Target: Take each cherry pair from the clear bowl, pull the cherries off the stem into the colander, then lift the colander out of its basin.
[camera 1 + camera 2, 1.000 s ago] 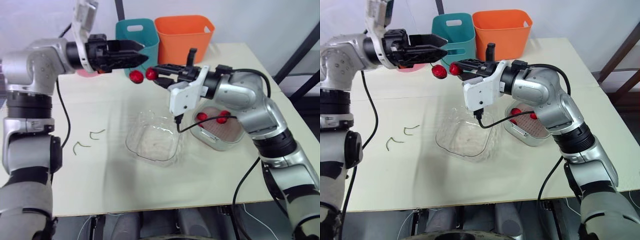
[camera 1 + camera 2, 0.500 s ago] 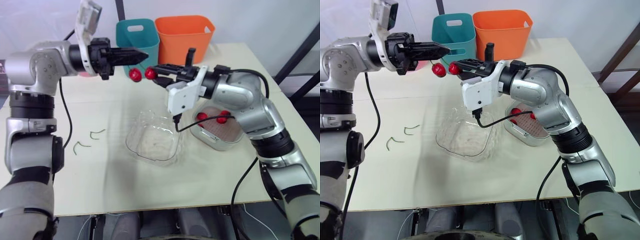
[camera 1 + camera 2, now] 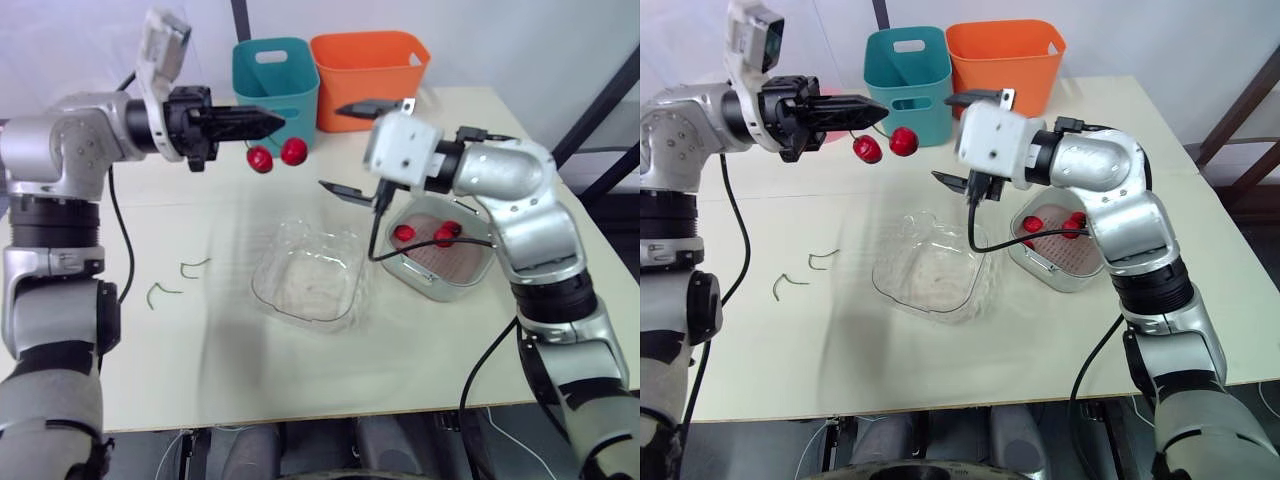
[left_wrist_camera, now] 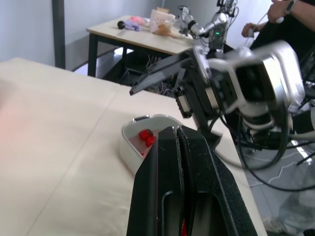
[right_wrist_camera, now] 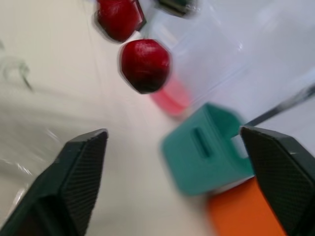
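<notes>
My left gripper [image 3: 268, 122] is shut on the stem of a cherry pair; its two red cherries [image 3: 262, 159] [image 3: 293, 152] hang in the air just under the fingertips, above the table behind the clear bowl [image 3: 305, 275]. My right gripper [image 3: 352, 148] stands wide open to the right of the cherries, holding nothing. In the right wrist view the cherries [image 5: 145, 64] hang a little beyond its spread fingers [image 5: 74, 172]. The colander [image 3: 440, 262] sits in its basin right of the bowl with about four cherries [image 3: 403, 233] in it. The bowl looks empty.
A teal bin [image 3: 275, 70] and an orange bin [image 3: 370, 65] stand at the back of the table. Two bare stems [image 3: 165, 291] lie on the table left of the bowl. A black cable [image 3: 420, 245] droops from my right wrist over the colander.
My right gripper has opened, let go of the cherry pair and drawn back to the right. My left gripper has shut on the stem and now carries the pair, shifted slightly left.
</notes>
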Controlling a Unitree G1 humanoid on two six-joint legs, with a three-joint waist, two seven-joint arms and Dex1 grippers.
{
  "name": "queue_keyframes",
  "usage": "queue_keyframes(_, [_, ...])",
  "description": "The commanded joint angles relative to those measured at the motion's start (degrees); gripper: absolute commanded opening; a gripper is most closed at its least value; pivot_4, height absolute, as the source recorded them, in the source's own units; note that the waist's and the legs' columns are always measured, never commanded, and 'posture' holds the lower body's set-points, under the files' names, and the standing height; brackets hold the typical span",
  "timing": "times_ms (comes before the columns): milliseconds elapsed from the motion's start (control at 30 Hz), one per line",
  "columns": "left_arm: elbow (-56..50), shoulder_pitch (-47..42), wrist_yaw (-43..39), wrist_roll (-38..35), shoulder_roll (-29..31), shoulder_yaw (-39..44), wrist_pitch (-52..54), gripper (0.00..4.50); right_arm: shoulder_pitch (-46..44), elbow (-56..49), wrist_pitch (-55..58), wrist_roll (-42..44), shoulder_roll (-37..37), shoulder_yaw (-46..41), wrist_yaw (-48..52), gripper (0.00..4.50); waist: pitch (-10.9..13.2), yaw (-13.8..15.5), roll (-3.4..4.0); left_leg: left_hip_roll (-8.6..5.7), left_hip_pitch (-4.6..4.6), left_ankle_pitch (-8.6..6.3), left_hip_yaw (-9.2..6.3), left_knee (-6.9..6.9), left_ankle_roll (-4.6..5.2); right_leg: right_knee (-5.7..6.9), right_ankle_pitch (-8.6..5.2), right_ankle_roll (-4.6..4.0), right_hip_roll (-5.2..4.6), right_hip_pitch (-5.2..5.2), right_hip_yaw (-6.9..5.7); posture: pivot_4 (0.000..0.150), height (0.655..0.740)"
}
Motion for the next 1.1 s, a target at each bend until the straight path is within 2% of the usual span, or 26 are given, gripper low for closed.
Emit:
queue_keyframes(33, [-3.03, -0.60, -1.47, -0.40, 1.29, 0.96, -1.21, 0.00, -3.89, -3.14, 18.58, 13.01, 1.47, -5.77, -0.31, 4.43, 0.00, 0.02, 0.00, 0.00, 0.00, -0.02, 0.00, 0.00, 0.04, 0.01, 0.00, 0.00, 0.00, 0.00, 0.00, 0.150, 0.7400])
queue_keyframes(133, [-4.37, -0.29, -2.00, -0.42, 1.41, 0.54, -1.20, 0.00, -6.10, -2.26, 27.92, 19.38, 3.03, -7.03, -1.69, 4.43, 0.00, -0.01, 0.01, -0.01, 0.01, -0.03, -0.02, -0.01, 0.06, 0.02, 0.00, 0.00, 0.00, 0.00, -0.01, 0.150, 0.7400])
queue_keyframes(233, [-6.12, 0.28, -2.65, -0.53, 1.65, -0.08, -0.83, 0.00, -7.94, -0.91, 31.30, 22.14, 4.35, -6.88, -3.03, 4.43, 0.00, -0.01, 0.01, -0.03, 0.01, -0.03, 0.00, -0.03, 0.07, 0.02, 0.00, 0.00, 0.01, -0.02, -0.01, 0.150, 0.7400])
queue_keyframes(767, [-9.98, 1.47, -1.86, -1.33, 1.48, -0.02, 1.09, 0.00, -9.75, 2.35, 29.73, 22.78, 8.18, -3.17, -8.06, 4.43, 0.00, -0.05, 0.01, -0.04, 0.00, -0.03, 0.03, -0.03, 0.07, 0.04, 0.00, 0.00, 0.05, -0.05, 0.00, 0.150, 0.7400])
queue_keyframes(800, [-9.99, 1.43, -1.84, -1.36, 1.44, -0.01, 1.16, 0.00, -9.73, 2.46, 29.74, 22.83, 8.26, -3.17, -8.27, 3.90, 0.00, -0.05, 0.01, -0.04, 0.00, -0.03, 0.03, -0.03, 0.07, 0.04, 0.00, 0.00, 0.05, -0.05, -0.01, 0.150, 0.7400])
queue_keyframes(867, [-9.96, 1.36, -1.81, -1.37, 1.34, -0.04, 1.20, 0.00, -9.58, 2.50, 29.47, 22.74, 8.30, -2.92, -8.60, 3.18, 0.00, -0.07, 0.01, -0.05, 0.00, -0.03, 0.03, -0.03, 0.07, 0.04, 0.00, 0.00, 0.05, -0.05, -0.01, 0.150, 0.7400])
queue_keyframes(1000, [-9.87, 1.28, -1.80, -1.36, 1.25, -0.10, 1.10, 0.00, -9.22, 2.39, 28.92, 22.61, 8.22, -2.18, -9.12, 1.12, 0.00, -0.07, 0.01, -0.04, 0.00, -0.03, 0.03, -0.05, 0.07, 0.04, 0.00, 0.00, 0.07, -0.06, 0.00, 0.150, 0.7400])
queue_keyframes(1033, [-9.84, 1.27, -1.79, -1.35, 1.25, -0.10, 1.07, 0.00, -9.12, 2.35, 28.82, 22.59, 8.13, -2.02, -9.19, 0.79, 0.00, -0.06, 0.01, -0.05, 0.00, -0.03, 0.03, -0.06, 0.07, 0.04, 0.00, 0.00, 0.07, -0.07, -0.01, 0.150, 0.7400])
queue_keyframes(1100, [-9.63, 1.18, -1.80, -1.21, 1.27, -0.12, 0.88, 0.00, -8.97, 2.35, 28.58, 22.46, 7.91, -1.76, -9.29, 0.62, 0.00, -0.06, 0.01, -0.05, 0.00, -0.03, 0.03, -0.05, 0.07, 0.04, 0.00, 0.00, 0.07, -0.06, -0.01, 0.150, 0.7400])
